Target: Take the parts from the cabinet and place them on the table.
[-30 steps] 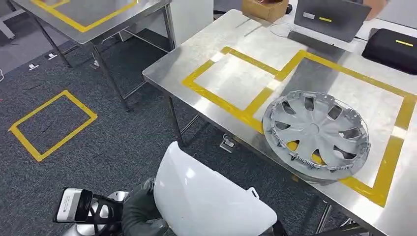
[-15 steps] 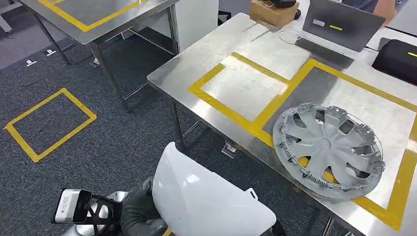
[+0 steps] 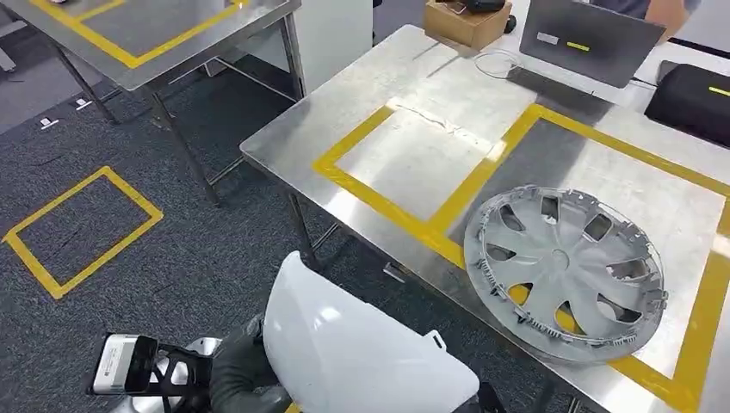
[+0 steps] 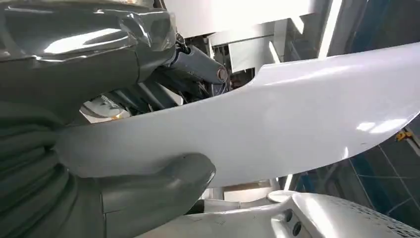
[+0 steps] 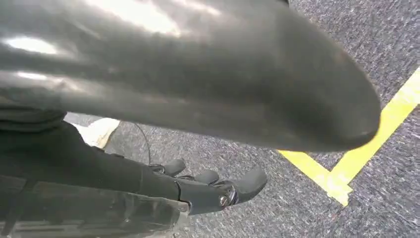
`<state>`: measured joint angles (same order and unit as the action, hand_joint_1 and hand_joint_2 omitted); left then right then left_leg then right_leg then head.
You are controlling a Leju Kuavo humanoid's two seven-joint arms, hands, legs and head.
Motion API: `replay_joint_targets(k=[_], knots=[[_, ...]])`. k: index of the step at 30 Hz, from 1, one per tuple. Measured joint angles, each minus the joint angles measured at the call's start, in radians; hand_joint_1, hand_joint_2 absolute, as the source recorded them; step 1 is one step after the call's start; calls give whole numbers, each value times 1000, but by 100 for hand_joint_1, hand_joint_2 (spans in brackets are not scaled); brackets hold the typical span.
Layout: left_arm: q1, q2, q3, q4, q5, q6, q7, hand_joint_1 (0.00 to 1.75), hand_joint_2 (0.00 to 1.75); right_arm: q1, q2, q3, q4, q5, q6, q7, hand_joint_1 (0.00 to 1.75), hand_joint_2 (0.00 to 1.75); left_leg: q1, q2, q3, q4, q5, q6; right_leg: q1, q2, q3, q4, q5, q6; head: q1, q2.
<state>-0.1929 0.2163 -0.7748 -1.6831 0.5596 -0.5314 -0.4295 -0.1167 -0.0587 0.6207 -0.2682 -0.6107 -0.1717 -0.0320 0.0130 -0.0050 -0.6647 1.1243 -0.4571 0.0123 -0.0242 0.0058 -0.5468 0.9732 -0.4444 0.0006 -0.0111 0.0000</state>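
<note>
Left hand [image 3: 237, 370] fingers [image 4: 163, 181] were clamped on a glossy white curved plastic panel [image 3: 353, 353], carried short of the steel table [image 3: 361, 95]. A grey round plastic wheel cover [image 3: 564, 271] already lay beyond the fingers on the table's yellow-taped zone; panel placement looked left. Right hand [image 5: 208, 188] hung with fingers loosely apart, holding nothing.
</note>
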Motion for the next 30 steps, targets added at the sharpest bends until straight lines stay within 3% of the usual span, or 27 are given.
replay_joint_targets(k=[1, 2, 3, 4, 6, 7, 8, 9, 11, 12, 13, 14, 15, 16, 17, 18, 19, 21, 22, 24, 25, 27, 28, 29, 30], knots=[[0, 0, 1, 0, 0, 0, 0, 175, 175, 0, 1, 0, 0, 0, 1, 0, 0, 0, 0, 0, 43, -92, 51, 6, 0, 1, 7, 0, -4, 3, 0, 0], [0, 0, 2, 0, 0, 0, -1, 175, 175, -1, 2, 0, 0, 0, 1, 0, 0, 0, -3, 0, 61, -130, 51, 11, 2, 2, 10, 0, -6, 7, 1, 0], [-1, 0, 2, 0, 0, 0, -1, 175, 175, -3, 3, 0, 0, 0, 1, 0, 0, 0, -10, 1, 59, -135, 22, 17, 7, 2, 5, 0, -9, 12, 0, 0], [0, 0, 3, 0, 0, -1, -1, 175, 175, -2, 3, 0, 0, -1, 1, 0, 0, 0, -12, 1, 60, -136, 26, 21, 7, 2, 3, -4, -16, 20, 0, 0], [1, 0, 5, -1, -1, -1, -2, 175, 175, 2, 5, 0, 0, -2, 1, -1, 0, 0, -12, -4, 77, -154, 16, 41, 6, -1, 14, 28, 7, 49, 1, 0], [2, -1, 5, -2, -1, -2, -2, 175, 175, 1, 5, 0, 0, -3, 1, -2, 0, 0, -7, -6, 104, -162, 21, 51, 3, -2, 0, 38, -8, 43, 0, 0], [0, -2, 6, -2, -1, -2, -2, 175, 175, -2, 6, 0, 0, -3, 1, -3, 0, 0, -9, -5, 115, -161, 15, 60, 4, -2, -15, 73, -21, 44, 7, 0], [0, -4, 6, -2, -1, -2, -2, 175, 175, -4, 6, 0, 0, -3, 1, -3, 0, 0, -12, -4, 121, -161, 13, 66, 3, -3, -58, 149, -47, 36, 8, 0], [1, -5, 5, -1, -2, -2, -1, 175, 175, 0, 6, 0, 0, -3, 1, -3, 0, 0, -16, -3, 128, -158, 7, 66, 3, -2, -160, 306, -101, 20, 7, 0], [1, -5, 4, 0, -2, -2, -1, 175, 175, 5, 5, 0, 1, -3, 1, -3, 0, 0, -16, -3, 134, -157, 6, 62, 2, -3, -192, 343, -106, 25, 7, 0], [2, -5, 3, 0, -2, -2, -1, 175, 175, 8, 4, 0, 1, -3, 2, -3, 0, 0, -16, -4, 141, -156, 3, 60, 2, -3, -197, 328, -99, 33, 7, 0], [2, -5, 3, 0, -2, -2, 1, 175, 175, 9, 3, 0, 1, -3, 3, -3, 0, 0, -16, -7, 151, -155, -4, 55, 0, -3, -182, 267, -79, 40, 7, 0], [1, -5, 3, 0, -3, -2, 2, 175, 175, 8, 3, 0, 1, -3, 4, -3, 0, 0, -15, -8, 163, -154, -14, 51, -1, -4, -149, 170, -43, 52, 7, 0], [1, -6, 3, 0, -3, -2, 2, 175, 175, 8, 3, 0, 1, -2, 5, -4, 0, 0, -15, -8, 172, -153, -24, 46, -3, -6, -120, 83, 6, 65, 7, 0], [1, -6, 3, 0, -3, -2, 3, 175, 175, 11, 3, 0, 1, -3, 5, -4, 0, 0, -16, -8, 175, -151, -37, 40, -3, -10, -100, 19, 75, 72, 8, 0], [2, -6, 2, 2, -3, -2, 5, 175, 175, 11, 3, 0, 2, -3, 6, -4, 0, 0, -19, -9, 182, -144, -46, 32, 4, -12, -106, 18, 54, 43, 5, 0], [1, -6, 2, 2, -3, -2, 5, 175, 175, 11, 3, 0, 2, -3, 8, -4, 0, 0, -21, -9, 174, -145, -53, 25, 8, -9, -94, 22, 65, 27, 4, 0], [0, -6, 3, 1, -4, -2, 7, 175, 175, 11, 3, 0, 2, -3, 11, -6, 0, 0, -18, -8, 180, -142, -56, 19, 7, -7, -94, 21, 61, 16, 4, 0], [-1, -5, 3, 1, -4, -2, 7, 175, 175, 9, 4, 0, 2, -3, 13, -7, 0, 0, -16, -7, 173, -128, -58, 16, -5, -5, -85, 19, 59, 14, 2, 0], [-2, -4, 3, 1, -3, -2, 7, 175, 175, 9, 0, -1, 2, -3, 14, -8, 0, 0, -11, -2, 115, -21, -81, 2, -2, -4, -74, 18, 49, -2, -2, 0], [-1, -3, 3, 1, -3, -2, 7, 175, 175, 8, 1, -1, 2, -6, 14, -9, 0, 0, -7, 0, 64, 60, -117, -6, 0, 1, -71, 18, 45, -6, 0, 0], [-1, -2, 3, 1, -3, -2, 8, 175, 175, 9, 2, -3, 2, -11, 14, -9, 0, 0, -5, 0, -26, 180, -173, -11, 4, 9, -68, 19, 39, -8, 0, 0], [-1, -2, 2, 2, -4, -2, 8, 175, 175, 9, 3, -3, 2, -12, 15, -9, 0, 0, -5, 0, -44, 185, -163, -9, 7, 16, -66, 19, 38, -10, 0, 0], [-1, -2, 2, 2, -4, -2, 8, 175, 175, 9, 5, -3, 2, -14, 15, -9, 0, 0, -5, -1, -39, 141, -119, -2, 10, 26, -61, 19, 35, -11, 0, 0], [-1, -2, 2, 2, -4, -2, 8, 175, 175, 9, 5, -4, 2, -16, 15, -9, 0, 0, -8, -2, -14, 68, -66, 7, 13, 36, -57, 18, 34, -9, -1, 0]])
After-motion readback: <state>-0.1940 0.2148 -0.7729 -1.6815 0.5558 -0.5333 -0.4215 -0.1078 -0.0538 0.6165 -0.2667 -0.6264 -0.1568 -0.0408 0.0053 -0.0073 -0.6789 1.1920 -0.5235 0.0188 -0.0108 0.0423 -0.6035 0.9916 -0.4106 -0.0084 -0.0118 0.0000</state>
